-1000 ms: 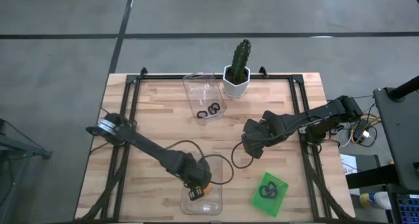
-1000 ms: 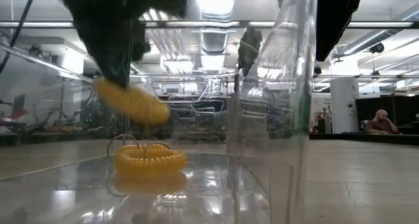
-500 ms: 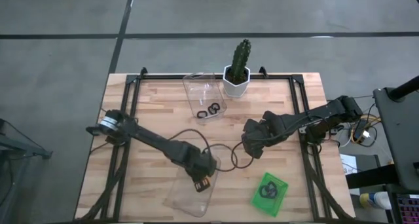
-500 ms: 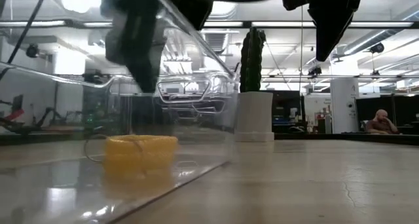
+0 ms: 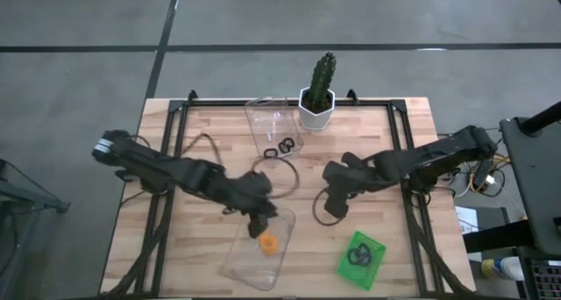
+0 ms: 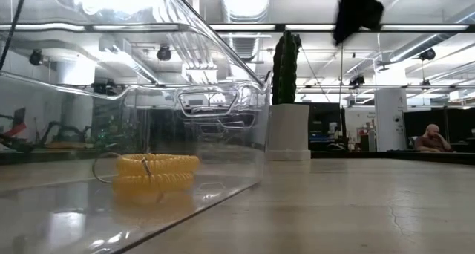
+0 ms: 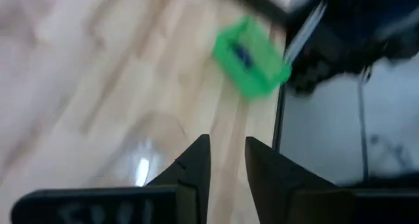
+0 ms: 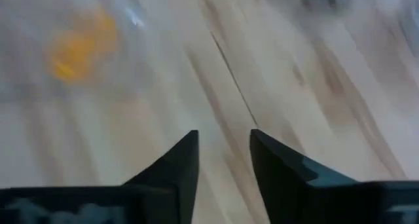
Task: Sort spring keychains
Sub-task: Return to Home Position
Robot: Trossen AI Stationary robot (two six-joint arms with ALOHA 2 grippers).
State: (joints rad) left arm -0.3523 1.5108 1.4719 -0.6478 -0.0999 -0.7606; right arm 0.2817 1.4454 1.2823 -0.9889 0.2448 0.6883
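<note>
An orange spring keychain (image 5: 267, 243) lies in the near clear tray (image 5: 250, 269); in the low view it (image 6: 152, 172) rests flat on the tray's floor. Black keychains (image 5: 280, 148) lie in the far clear tray (image 5: 267, 120). Dark keychains (image 5: 358, 256) lie in the green tray (image 5: 372, 263). My left gripper (image 5: 260, 219) hangs open and empty over the near tray's far end; its fingers stand slightly apart in the left wrist view (image 7: 227, 162). My right gripper (image 5: 336, 208) is open and empty above the table's middle and also shows in its wrist view (image 8: 224, 152).
A potted cactus (image 5: 318, 94) stands at the far edge beside the far clear tray. Loose arm cables loop over the wood between the grippers (image 5: 285, 173). Bare wood lies at the near left (image 5: 166, 247).
My left gripper has let go of the orange keychain inside the near tray, then risen out of it and drawn back toward the far left. The near tray has turned a little on the table. The keychain now lies in the tray. My right gripper has risen slightly.
</note>
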